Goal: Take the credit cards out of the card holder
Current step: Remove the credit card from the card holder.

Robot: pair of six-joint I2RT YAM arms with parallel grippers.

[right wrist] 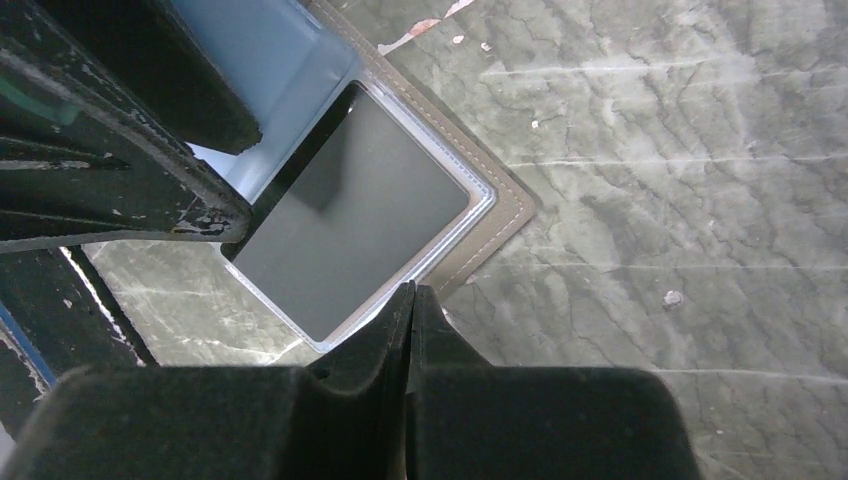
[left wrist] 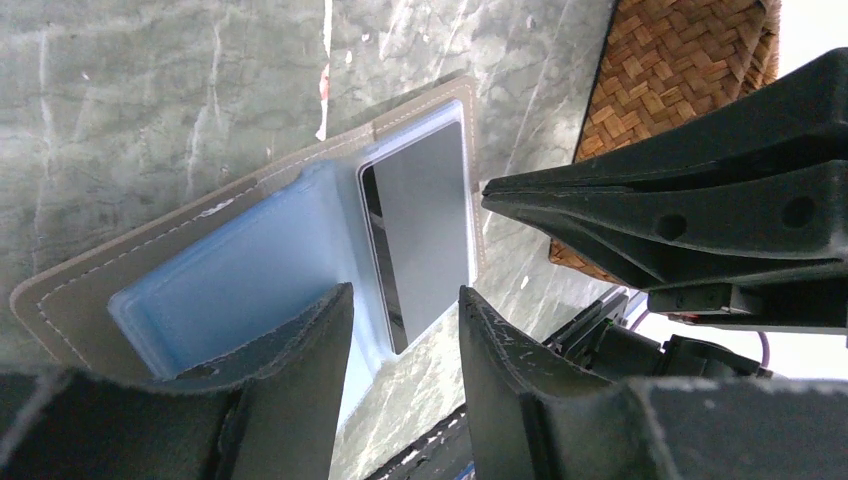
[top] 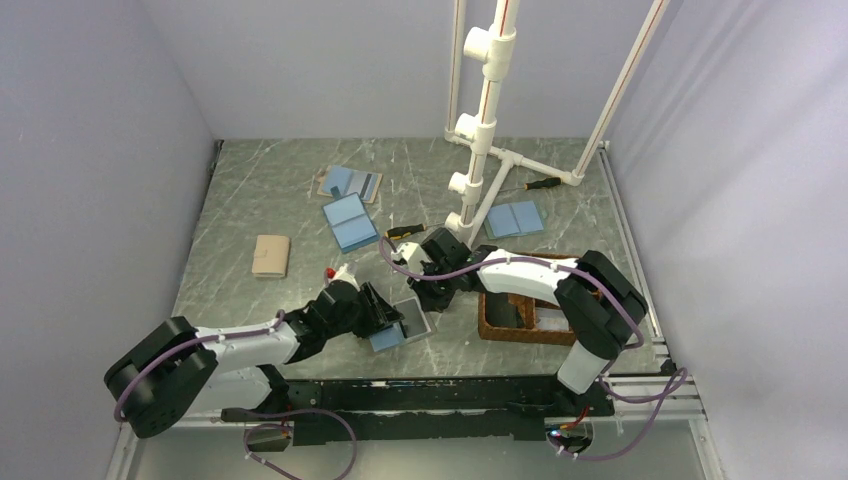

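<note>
Holder (top: 410, 320) lies unfolded on tabletop (top: 250, 190), tray (top: 525, 337) at its 3 o'clock. I see a dark card (right wrist: 350, 220) in its pocket. Left tool (left wrist: 405, 300): jaws apart over the blue leaf. Right tool (right wrist: 412, 295): closed, tip at holder edge.

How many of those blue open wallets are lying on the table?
4: the back-left wallet, the wallet just before it, the wallet at back right, and the card holder at the near middle. The tan folded piece may be a closed fifth.
</note>
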